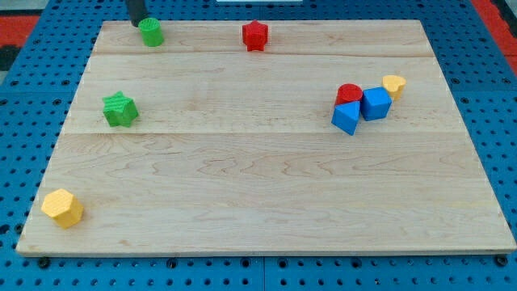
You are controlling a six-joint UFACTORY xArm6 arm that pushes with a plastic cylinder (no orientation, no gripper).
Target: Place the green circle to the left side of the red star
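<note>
The green circle [151, 32] sits near the board's top edge, toward the view's left. The red star [255, 35] sits to its right along the same top edge, well apart from it. My tip [136, 23] comes down at the view's top, just up and left of the green circle, touching or nearly touching it.
A green star [120, 110] lies at the left middle. A yellow block [63, 208] sits at the bottom left corner. At the right, a red circle [349, 93], two blue blocks [346, 118] [376, 103] and a small yellow block [393, 84] cluster together. The wooden board [266, 202] lies on a blue pegboard.
</note>
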